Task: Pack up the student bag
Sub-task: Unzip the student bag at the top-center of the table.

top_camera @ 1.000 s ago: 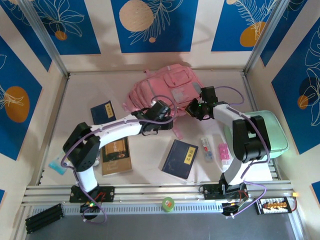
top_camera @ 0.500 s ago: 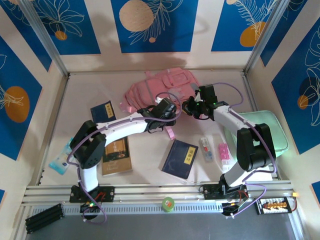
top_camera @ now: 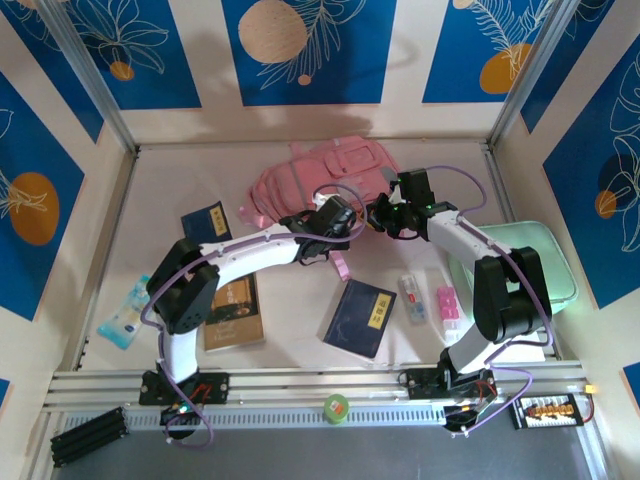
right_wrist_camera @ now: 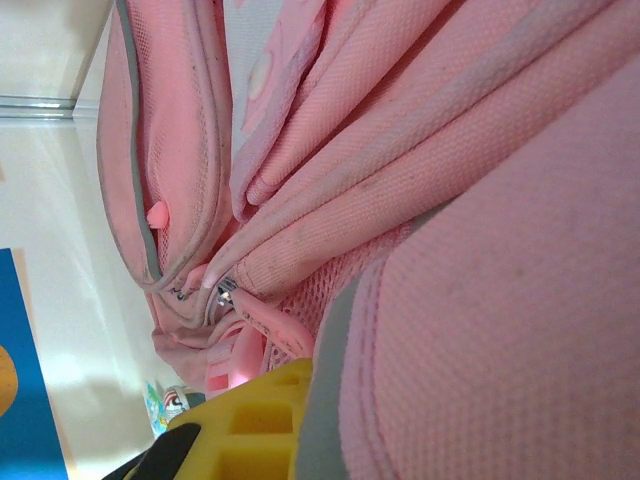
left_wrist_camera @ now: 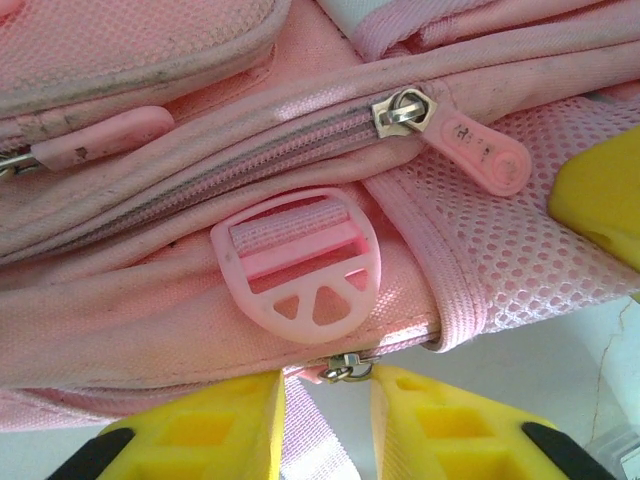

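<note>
Top external view had the student bag lying slumped at the far middle of the table, both arms reaching in at its near edge. The right gripper was clamped tight, on a fold of the bag's right side to judge by the fabric crowding its yellow finger in the right wrist view. The left gripper sat just below a closed zip (pull tab off to the right, pink buckle under the teeth), its jaws part-way apart with a strap between them. Whether they pinched that strap I could not tell.

The step in hand, I judged, was opening the bag, with the navy book lying unpacked nearby. The next move called for taking the tab, not the strap, and drawing it along the zip while the right gripper held the fabric taut.
</note>
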### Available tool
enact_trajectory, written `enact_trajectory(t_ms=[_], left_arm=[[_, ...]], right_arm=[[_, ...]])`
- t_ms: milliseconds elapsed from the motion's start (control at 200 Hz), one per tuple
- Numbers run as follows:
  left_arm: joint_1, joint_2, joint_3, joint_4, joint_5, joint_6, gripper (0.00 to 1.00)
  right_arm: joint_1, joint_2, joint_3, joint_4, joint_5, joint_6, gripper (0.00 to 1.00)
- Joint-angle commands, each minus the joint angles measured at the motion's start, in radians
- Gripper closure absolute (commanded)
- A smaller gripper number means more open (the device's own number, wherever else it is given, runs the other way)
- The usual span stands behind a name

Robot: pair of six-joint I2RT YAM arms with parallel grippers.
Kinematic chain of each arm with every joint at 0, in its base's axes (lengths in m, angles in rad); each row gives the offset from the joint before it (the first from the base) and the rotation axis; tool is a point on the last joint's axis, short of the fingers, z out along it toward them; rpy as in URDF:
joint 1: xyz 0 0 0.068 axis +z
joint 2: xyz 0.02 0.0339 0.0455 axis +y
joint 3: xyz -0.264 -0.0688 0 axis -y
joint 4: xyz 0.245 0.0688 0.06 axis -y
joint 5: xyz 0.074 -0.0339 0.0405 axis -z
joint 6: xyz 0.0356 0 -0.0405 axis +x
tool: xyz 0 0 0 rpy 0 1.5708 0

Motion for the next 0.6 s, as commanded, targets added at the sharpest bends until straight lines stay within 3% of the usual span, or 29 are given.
enact_trajectory(t_ms=[0,305,595], left_arm=[[-0.005,0.025,0.012,0.006,-0.006,-0.021,0.69],[0.002,0.03,0.054,-0.021,-0.045,-0.008,0.73],[-0.001,-0.064,-0.099,0.04,0.097,-0.09,0.66]], right_arm=[[0.011,-0.05,0.049,0.018,-0.084,-0.005,1.0],[0.018,-0.054,0.056,0.006,-0.083,-0.011,1.0],[0.018,-0.043,0.1,-0.019,-0.088,-0.022,1.0]])
